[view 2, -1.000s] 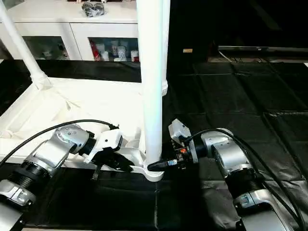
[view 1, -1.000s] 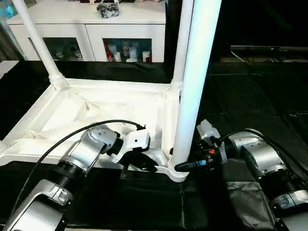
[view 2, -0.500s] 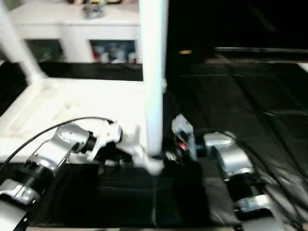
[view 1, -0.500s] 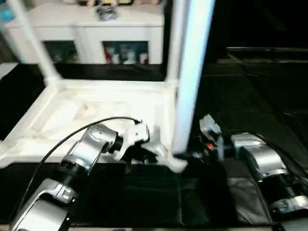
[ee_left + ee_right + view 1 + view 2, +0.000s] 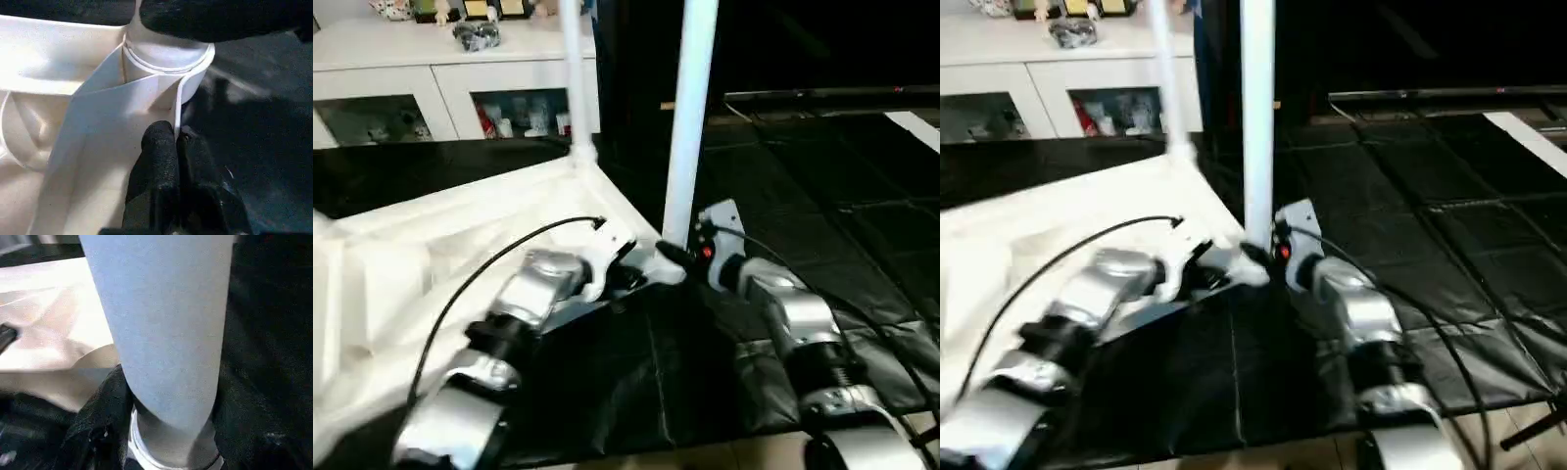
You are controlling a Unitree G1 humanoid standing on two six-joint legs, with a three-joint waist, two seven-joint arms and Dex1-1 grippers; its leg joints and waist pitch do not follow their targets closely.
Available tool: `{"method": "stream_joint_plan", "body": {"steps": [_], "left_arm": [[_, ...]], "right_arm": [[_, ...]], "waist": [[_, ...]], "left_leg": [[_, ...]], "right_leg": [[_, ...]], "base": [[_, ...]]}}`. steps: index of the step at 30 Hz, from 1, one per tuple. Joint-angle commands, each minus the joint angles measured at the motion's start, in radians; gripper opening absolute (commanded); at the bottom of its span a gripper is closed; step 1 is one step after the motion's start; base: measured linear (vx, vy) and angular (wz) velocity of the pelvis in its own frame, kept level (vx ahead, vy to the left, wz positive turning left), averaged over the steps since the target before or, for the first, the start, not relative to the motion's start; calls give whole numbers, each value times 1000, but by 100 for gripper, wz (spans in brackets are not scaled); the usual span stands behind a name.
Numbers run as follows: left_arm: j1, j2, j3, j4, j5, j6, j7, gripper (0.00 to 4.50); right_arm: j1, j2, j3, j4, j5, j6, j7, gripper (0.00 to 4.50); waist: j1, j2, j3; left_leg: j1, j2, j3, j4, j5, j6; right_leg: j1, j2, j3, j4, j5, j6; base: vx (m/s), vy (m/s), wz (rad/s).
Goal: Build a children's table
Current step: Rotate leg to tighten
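The table top (image 5: 431,255) lay upside down on a black mat (image 5: 783,206), ribbed underside up; a near leg (image 5: 690,108) stood upright in the corner socket (image 5: 168,63) closest to the robot, and a far leg (image 5: 574,69) rose from the corner beyond, with a white cabinet (image 5: 440,83) behind. The left gripper (image 5: 176,142) was pinched closed on the thin rim of the top, just beside that socket, steadying it; the right gripper (image 5: 168,431) was clamped around the base of the near leg, one black finger on each side, just above the socket. The step in hand appeared to be seating this leg; next it probably needed a firm push or twist straight down while the left held the top steady, then release.
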Motion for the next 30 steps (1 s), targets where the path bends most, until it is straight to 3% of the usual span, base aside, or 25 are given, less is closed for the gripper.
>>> {"method": "stream_joint_plan", "body": {"steps": [1,2,4,7,9,12,17,18,22,25,30], "left_arm": [[-60,-73,10,-36,-47,-27,38,0],[-60,-73,10,-38,-48,-25,35,0],[-53,-65,-3,-46,-40,-29,18,0],[-40,-49,-16,-55,-25,-36,2,0],[-37,-45,-19,-56,-22,-38,-1,0],[-22,-23,-32,-65,-11,-53,-24,0],[16,43,-73,-87,5,-107,-123,0],[21,55,-78,-88,6,-114,-140,0],[35,97,-99,-93,6,-139,-215,0],[47,142,-132,-102,10,-183,-305,0],[75,205,-180,-147,-11,-251,-463,0]], "right_arm": [[13,118,107,49,13,29,57,200],[12,120,105,54,6,21,46,200],[13,128,80,53,22,12,47,269],[26,111,88,46,7,-20,69,271],[30,107,88,44,7,-24,75,307],[48,73,89,29,14,-54,119,323],[91,-38,54,-19,50,-92,265,369],[99,-64,46,-33,60,-98,306,396],[125,-170,37,-73,82,-126,454,414],[136,-268,42,-82,90,-149,591,449],[136,-358,63,-97,95,-213,736,449]], "waist": [[5,-8,-60],[5,-9,-60],[8,-8,-63],[13,-8,-64],[15,-8,-65],[21,-11,-65],[38,-13,-67],[42,-14,-68],[55,-12,-71],[61,-14,-70],[70,-17,-68]], "left_leg": [[-7,-2,6,-84,-370,46],[-10,-2,7,-85,-358,50],[-9,-2,10,-83,-331,55],[-11,0,14,-82,-289,64],[-10,1,15,-81,-273,66],[-9,0,18,-78,-271,73],[-8,3,21,-77,-231,89],[-7,4,22,-76,-214,93],[-9,8,22,-72,-173,107],[-7,10,24,-72,-177,112],[-10,13,26,-72,-185,111]], "right_leg": [[47,-23,17,-79,-452,-145],[50,-23,19,-75,-438,-153],[51,-25,25,-72,-401,-171],[54,-26,28,-66,-352,-193],[54,-27,31,-63,-334,-201],[54,-27,33,-62,-338,-202],[56,-26,36,-58,-307,-211],[57,-26,37,-55,-281,-220],[59,-25,38,-43,-215,-246],[59,-24,38,-41,-212,-255],[58,-27,39,-41,-246,-248]], "base": [[0,0,0],[0,0,0],[0,0,0],[0,0,0],[0,0,0],[0,0,0],[0,0,0],[0,0,0],[0,0,0],[0,0,0],[0,0,0]]}}
